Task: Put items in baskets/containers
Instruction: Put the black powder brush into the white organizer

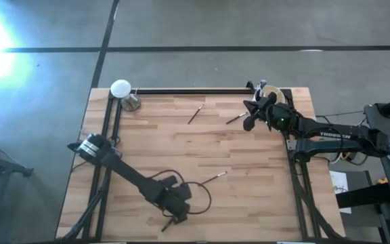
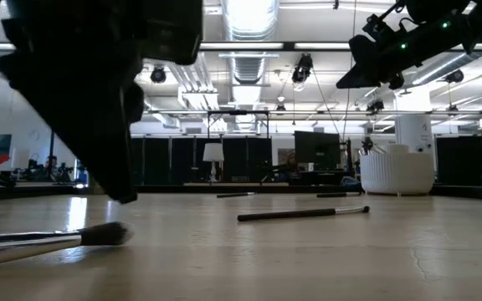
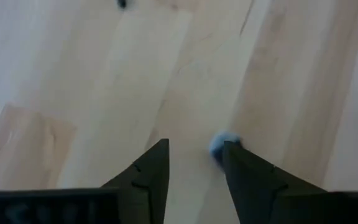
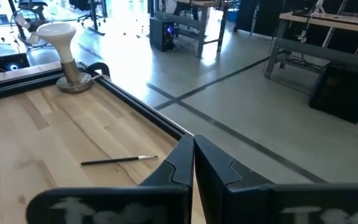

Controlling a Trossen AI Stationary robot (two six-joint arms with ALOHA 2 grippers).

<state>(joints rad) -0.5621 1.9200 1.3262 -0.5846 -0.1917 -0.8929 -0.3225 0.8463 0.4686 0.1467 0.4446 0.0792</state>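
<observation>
My left gripper (image 1: 179, 215) (image 3: 194, 155) hangs open over the wood near the table's near edge, nothing between its fingers. A brush with a fluffy dark head (image 2: 99, 235) lies flat on the table just below and beside it. Another thin brush (image 1: 212, 178) (image 2: 304, 213) lies right of that gripper, and two more (image 1: 195, 114) (image 1: 235, 118) lie farther back. The cream-white cup (image 1: 273, 90) (image 2: 396, 171) stands at the far right with brushes in it. My right gripper (image 1: 249, 115) (image 4: 193, 146) waits shut in the air beside the cup.
A white funnel-shaped top on a brass-coloured stand (image 1: 122, 91) (image 4: 64, 46) stands at the far left corner. Dark rails (image 1: 181, 91) frame the table's far edge and sides. Bare wood (image 1: 249, 203) lies right of my left gripper.
</observation>
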